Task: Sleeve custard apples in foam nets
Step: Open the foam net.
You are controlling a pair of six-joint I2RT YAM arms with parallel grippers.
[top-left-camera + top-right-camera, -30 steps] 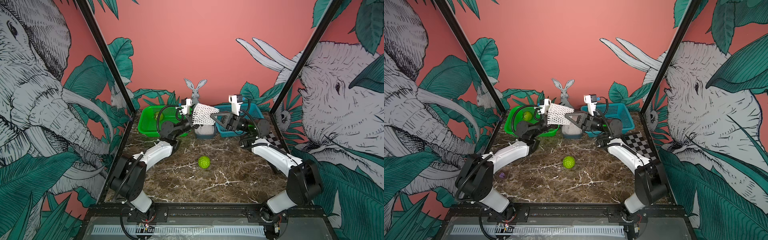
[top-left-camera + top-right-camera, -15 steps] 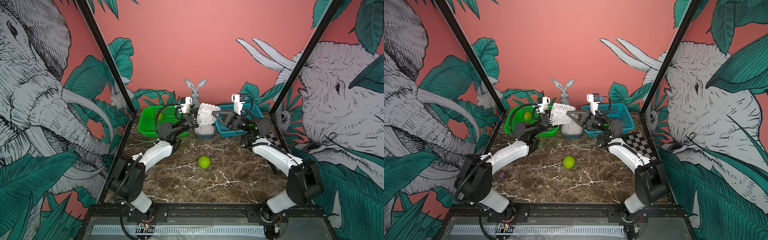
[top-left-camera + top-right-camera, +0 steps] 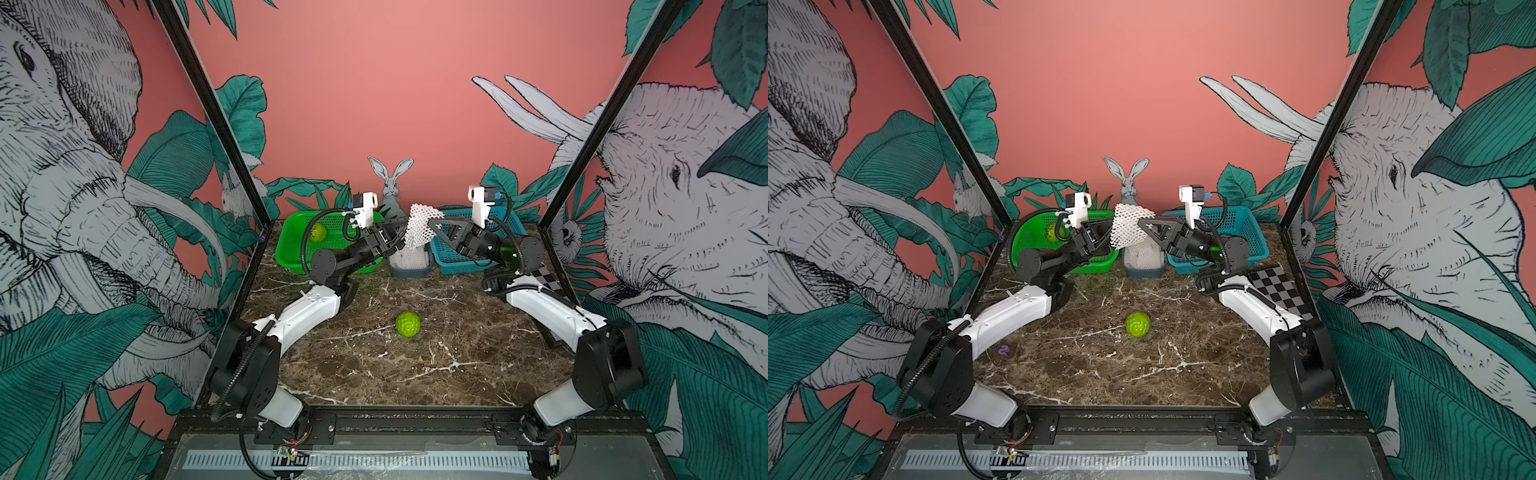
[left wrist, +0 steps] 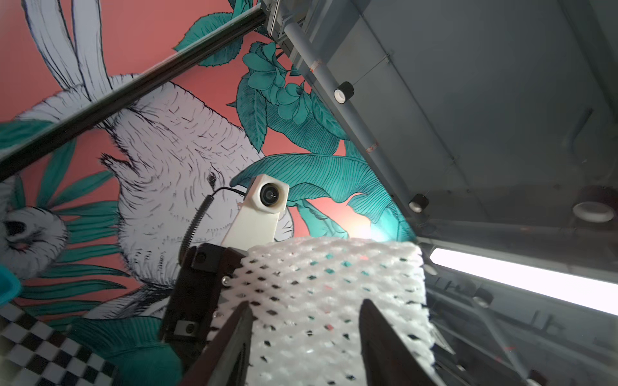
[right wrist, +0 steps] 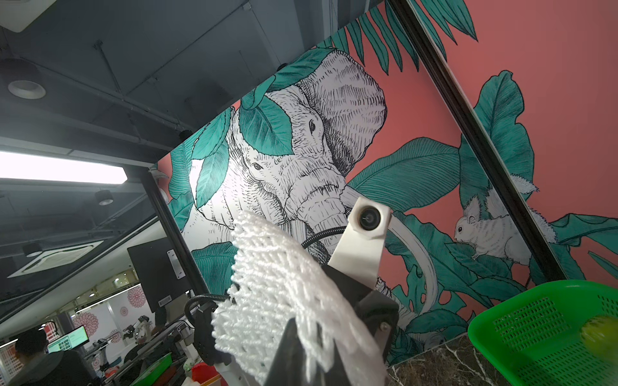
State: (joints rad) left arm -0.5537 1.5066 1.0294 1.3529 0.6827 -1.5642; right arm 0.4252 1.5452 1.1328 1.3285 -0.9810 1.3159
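Note:
A white foam net (image 3: pixel 419 226) (image 3: pixel 1128 228) hangs in the air over the back middle, between my two grippers. My right gripper (image 3: pixel 431 223) (image 5: pixel 294 320) is shut on the net's edge (image 5: pixel 274 287). My left gripper (image 3: pixel 404 233) (image 4: pixel 306 302) is open, its two fingers spread against the net (image 4: pixel 327 294). One custard apple (image 3: pixel 407 324) (image 3: pixel 1137 324) lies alone mid-table. Another custard apple (image 3: pixel 318 232) (image 5: pixel 600 336) sits in the green basket (image 3: pixel 297 253). More foam nets (image 3: pixel 409 259) stand in a small dark bin below the held net.
A blue basket (image 3: pixel 453 262) stands at the back right, partly behind the right arm. A checkerboard card (image 3: pixel 1275 286) lies at the right edge of the table. Near the left arm's base lies a small purple object (image 3: pixel 1004 351). Printed walls close in three sides.
The held net has drifted slightly right and now looks narrower and more upright. Both grippers stayed at it, with the right one a little higher.

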